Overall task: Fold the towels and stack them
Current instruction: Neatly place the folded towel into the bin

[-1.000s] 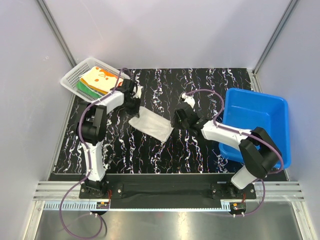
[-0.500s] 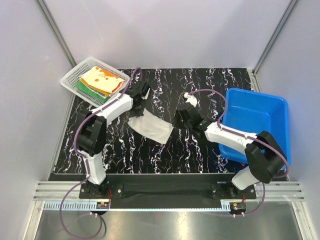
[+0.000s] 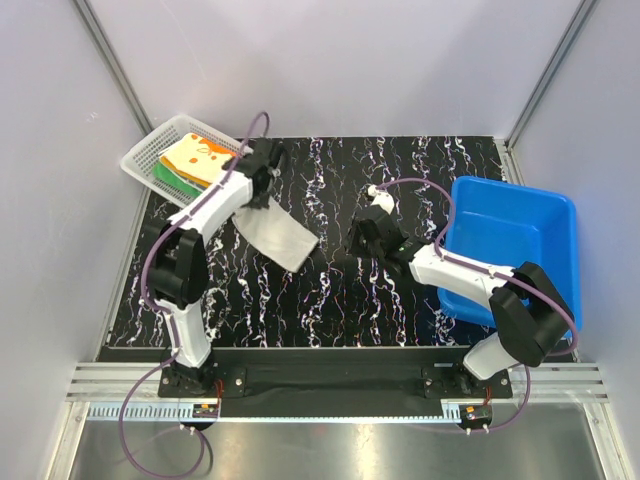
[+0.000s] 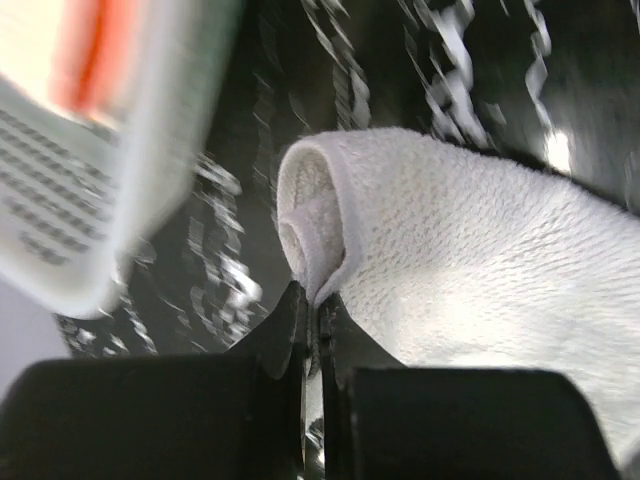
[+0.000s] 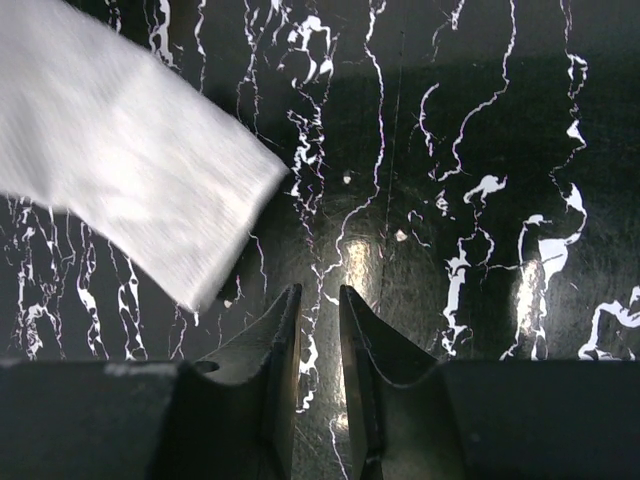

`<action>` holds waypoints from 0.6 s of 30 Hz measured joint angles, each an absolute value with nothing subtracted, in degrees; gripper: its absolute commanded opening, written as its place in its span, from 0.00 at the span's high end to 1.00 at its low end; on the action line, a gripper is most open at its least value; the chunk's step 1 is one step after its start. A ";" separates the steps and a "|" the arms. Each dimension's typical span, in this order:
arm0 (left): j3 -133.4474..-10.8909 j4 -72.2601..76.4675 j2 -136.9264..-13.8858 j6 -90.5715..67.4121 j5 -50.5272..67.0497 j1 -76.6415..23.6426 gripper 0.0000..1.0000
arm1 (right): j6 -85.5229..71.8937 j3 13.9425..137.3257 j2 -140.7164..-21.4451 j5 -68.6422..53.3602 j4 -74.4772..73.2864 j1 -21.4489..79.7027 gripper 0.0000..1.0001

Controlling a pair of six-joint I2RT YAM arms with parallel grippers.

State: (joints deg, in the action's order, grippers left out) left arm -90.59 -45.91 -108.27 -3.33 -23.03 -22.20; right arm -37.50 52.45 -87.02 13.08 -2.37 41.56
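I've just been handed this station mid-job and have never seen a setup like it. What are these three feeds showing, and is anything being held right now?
You are seeing two robot arms bolted at the near edge of a black marbled table. The wide picture comes from a fixed camera above and behind them. The other two come from a small camera on each wrist, looking past its own two fingers. The left gripper is pinched shut on the edge of a white towel, and the rest of the cloth stretches toward the middle of the table. Beside it is a white mesh basket with folded towels stacked inside. The right gripper holds nothing, with its jaws slightly apart over the table near the towel's far corner. A blue tub sits on the right.
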 measured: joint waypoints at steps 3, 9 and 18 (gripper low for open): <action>-97.67 -46.37 -109.23 -0.56 -23.55 -18.68 1.00 | -37.10 52.49 -87.24 13.08 -1.26 41.54 0.71; -108.12 -48.03 -110.21 6.66 -26.70 -14.94 1.00 | -35.92 54.11 -91.09 12.99 -0.30 41.10 0.72; -125.58 -50.17 -117.89 13.30 -27.46 -9.41 1.00 | -34.22 57.12 -95.85 12.45 1.83 39.38 0.72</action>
State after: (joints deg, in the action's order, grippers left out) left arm -125.58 -50.17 -117.89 13.30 -27.46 -9.41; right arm -34.22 57.12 -95.85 12.45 1.83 39.38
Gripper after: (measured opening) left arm 0.038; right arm 0.284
